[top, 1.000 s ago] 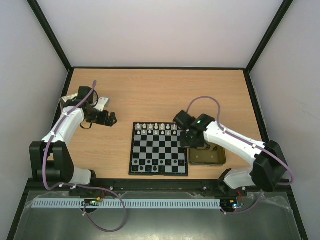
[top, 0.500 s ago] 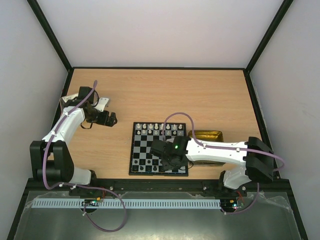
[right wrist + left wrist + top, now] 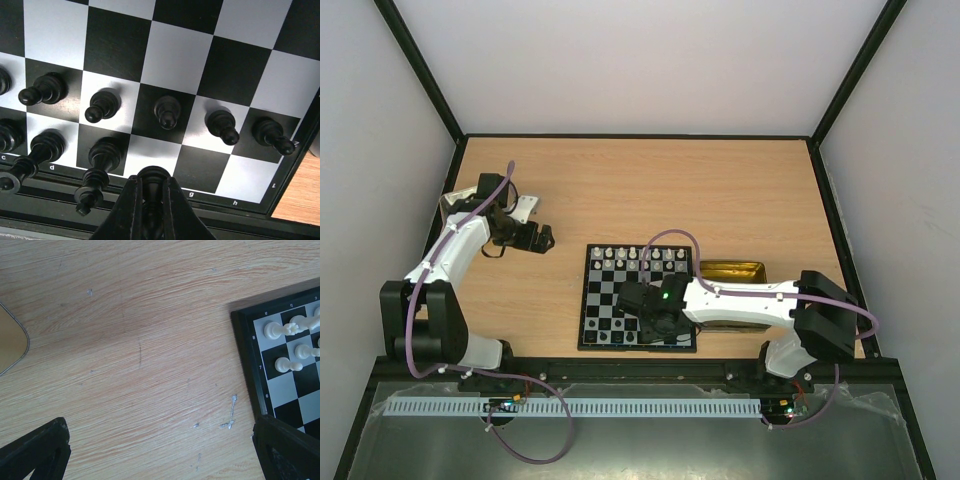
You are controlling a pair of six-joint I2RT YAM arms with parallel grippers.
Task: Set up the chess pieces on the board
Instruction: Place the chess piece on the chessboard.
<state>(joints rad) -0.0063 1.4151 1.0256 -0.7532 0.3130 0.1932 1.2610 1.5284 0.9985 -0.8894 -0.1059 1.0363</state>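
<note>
The board [image 3: 620, 300] lies at the table's near middle, white pieces [image 3: 638, 258] in its far rows and black pieces [image 3: 620, 337] in its near rows. My right gripper [image 3: 648, 322] hangs over the board's near right part, shut on a black piece [image 3: 152, 192] held just above the near row by the f and g files. Black pawns [image 3: 166, 111] stand in a row beyond it, taller black pieces [image 3: 97, 165] to the left. My left gripper [image 3: 542, 238] is open and empty over bare wood left of the board; its view shows the board's corner [image 3: 245, 340] with white pieces [image 3: 285, 330].
A shallow gold tin [image 3: 732, 272] sits right of the board, partly under the right arm. A gold tin lid [image 3: 10, 342] shows at the left edge of the left wrist view. The table has black rails at its sides and near edge.
My right gripper swung from beside the gold tin to over the board's near right rows, then settled slightly. The left arm has not moved.
</note>
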